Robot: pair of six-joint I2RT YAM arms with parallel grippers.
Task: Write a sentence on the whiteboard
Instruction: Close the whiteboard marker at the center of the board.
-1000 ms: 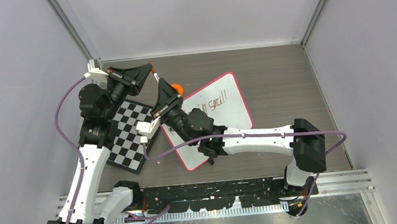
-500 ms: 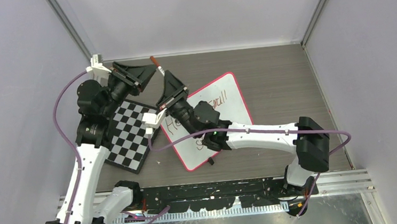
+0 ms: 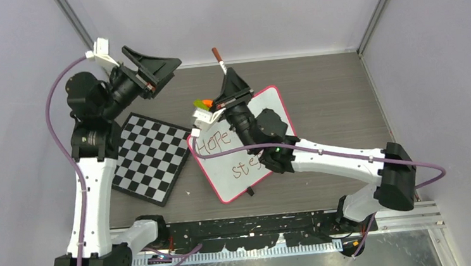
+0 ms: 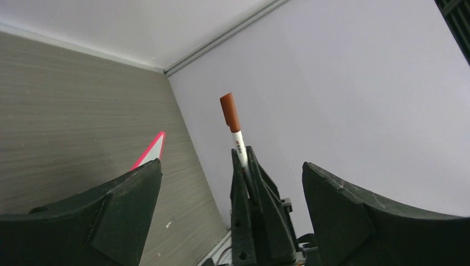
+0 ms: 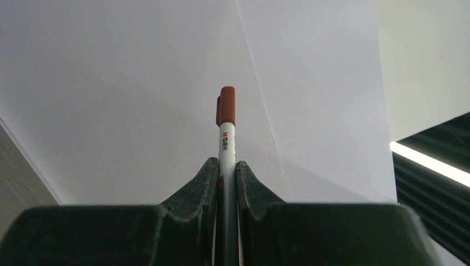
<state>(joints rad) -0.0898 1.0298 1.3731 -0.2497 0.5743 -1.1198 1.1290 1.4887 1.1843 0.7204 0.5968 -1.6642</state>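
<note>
The sentence (image 3: 213, 142) on the whiteboard (image 3: 275, 107) looks finished: the right end effector (image 5: 226, 166) grasps the capped marker (image 5: 226, 119), the left end effector (image 4: 231, 165) hangs released at 10 o'clock, and the next move is probably laying the marker on the table (image 3: 332, 100).

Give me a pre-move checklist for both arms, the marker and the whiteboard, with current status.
1. Grip: right gripper, jaws shut on the marker: ok.
2. Closure: red-brown cap on the marker's raised end: ok.
3. Clearance: left gripper open, apart from the marker: ok.
4. Text: sentence finished? cannot tell; "Hope" and "ste" show, right arm covers the rest.
5. Surface: whiteboard flat on the table: ok.
</note>
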